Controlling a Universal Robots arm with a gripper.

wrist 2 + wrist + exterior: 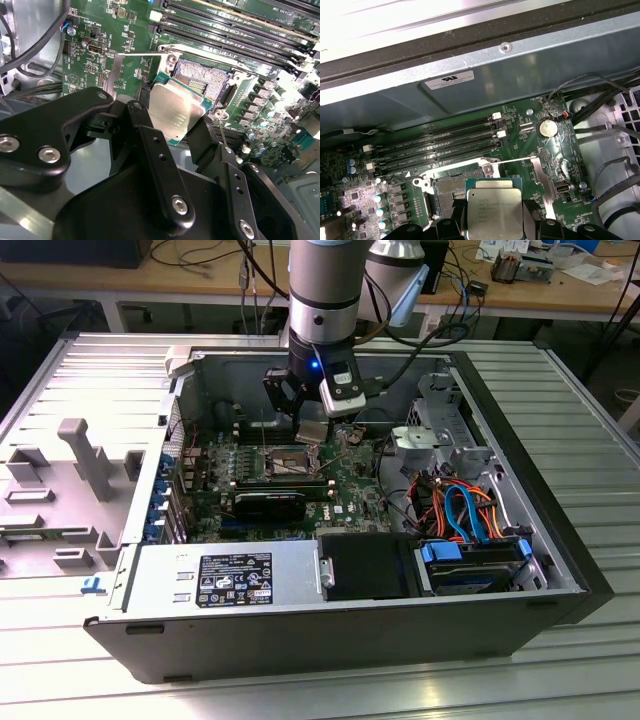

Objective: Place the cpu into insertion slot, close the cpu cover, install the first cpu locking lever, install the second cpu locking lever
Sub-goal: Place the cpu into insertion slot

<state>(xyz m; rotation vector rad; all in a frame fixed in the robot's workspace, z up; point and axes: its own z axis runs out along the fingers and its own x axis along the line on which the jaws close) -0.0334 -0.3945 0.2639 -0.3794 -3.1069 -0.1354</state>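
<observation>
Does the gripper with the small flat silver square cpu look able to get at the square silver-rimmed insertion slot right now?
Probably yes. The gripper holds the cpu above the insertion slot, whose dark centre lies uncovered, with nothing seen between them.

Open computer case [300, 645] on a ribbed metal table [590, 420].
A green motherboard [355, 495] covers the case floor, with long black memory slots [440, 142] and a silver coin cell [548, 128] near the board's edge by the case wall. A silver power supply [220, 580] fills the near corner at the exterior view's left. Just beside it sit a black shroud [365, 565] and a blue-bracketed drive [470, 565], with orange and blue cables [460, 505] behind the drive. A grey panel [60, 480] lies on the table's edge at the exterior view's left.
</observation>
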